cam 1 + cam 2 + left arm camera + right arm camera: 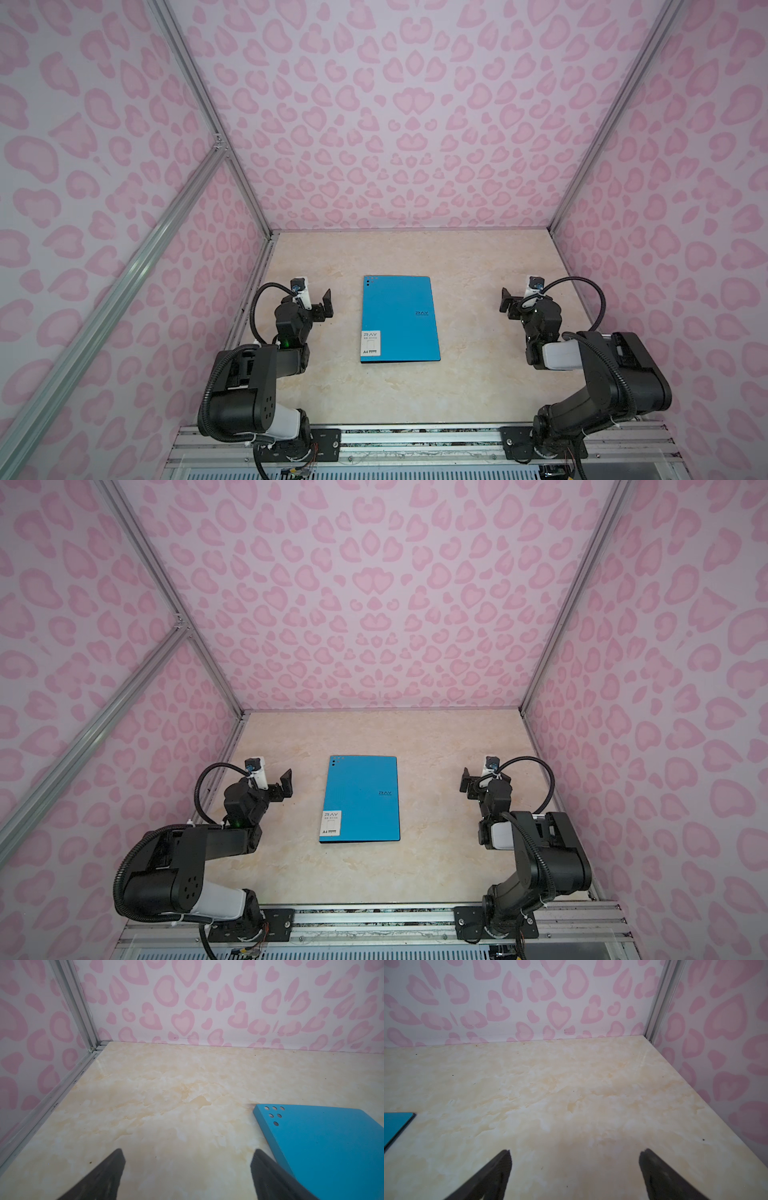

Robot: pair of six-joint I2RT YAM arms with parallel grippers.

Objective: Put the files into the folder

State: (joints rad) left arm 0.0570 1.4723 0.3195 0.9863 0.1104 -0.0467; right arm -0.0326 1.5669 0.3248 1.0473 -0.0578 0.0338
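Note:
The bright blue folder lies shut and flat in the middle of the table in both top views, its white label at the near left corner. The files are out of view. My left gripper hovers left of the folder, open and empty. In the left wrist view its fingers stand wide apart over bare table, and the folder's far corner with punched holes lies beside one finger. My right gripper hovers right of the folder, open and empty; its fingers frame bare table, with a folder corner off to the side.
Pink heart-patterned walls with aluminium frame posts close the table on three sides. The beige marble tabletop runs to a metal rail at the front, where both arm bases are mounted.

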